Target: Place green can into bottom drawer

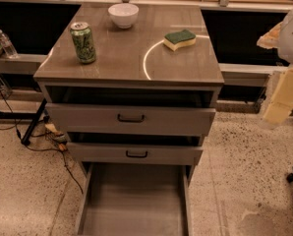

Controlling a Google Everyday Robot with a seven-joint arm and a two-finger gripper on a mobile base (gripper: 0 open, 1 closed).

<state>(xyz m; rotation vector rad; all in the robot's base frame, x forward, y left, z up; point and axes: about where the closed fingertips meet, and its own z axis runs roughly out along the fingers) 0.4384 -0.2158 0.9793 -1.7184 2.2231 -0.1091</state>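
The green can (83, 43) stands upright on the left side of the grey-brown cabinet's top (131, 58), with its silver top and pull tab showing. The bottom drawer (134, 200) is pulled far out at floor level and its flat grey floor is bare. My gripper (280, 98) shows as a pale beige shape at the right edge of the view, off to the right of the cabinet and well away from the can, with nothing seen in it.
A white bowl (123, 14) sits at the back of the cabinet top and a green-and-yellow sponge (179, 39) at the right. The two upper drawers (131, 119) stand slightly open. A clear water bottle (7, 44) stands on a ledge at the left. Cables (48, 141) lie on the floor at the left.
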